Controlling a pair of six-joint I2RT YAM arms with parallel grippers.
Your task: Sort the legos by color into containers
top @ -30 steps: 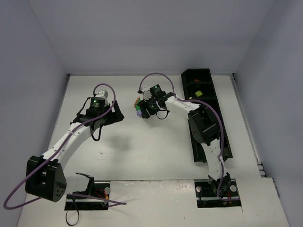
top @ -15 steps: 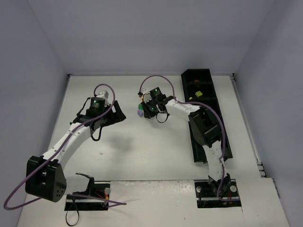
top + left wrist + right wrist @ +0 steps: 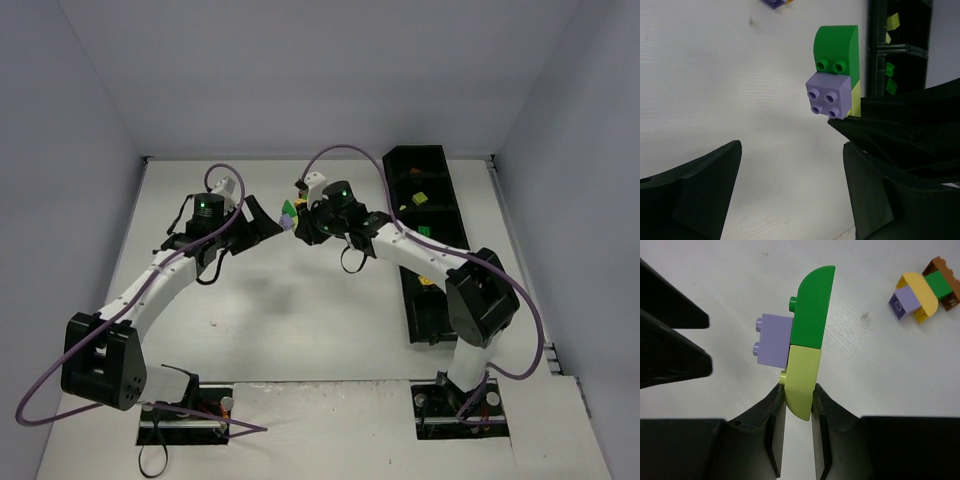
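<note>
Right wrist view: my right fingers pinch the lime end of a three-brick stack.
My right gripper (image 3: 799, 396) is clamped on the lime brick (image 3: 801, 382), one finger against each flat face. The green brick (image 3: 812, 310) juts out past my fingertips, and the lilac brick (image 3: 774, 340) is studded onto the stack's side, touching neither finger. The stack sits just ahead of my left gripper (image 3: 790, 150), whose fingers are spread wide and hold nothing. Another joined clump of legos (image 3: 922, 290) lies on the table (image 3: 715, 270), well apart. The black tray (image 3: 432, 152) lies off to my right.
</note>
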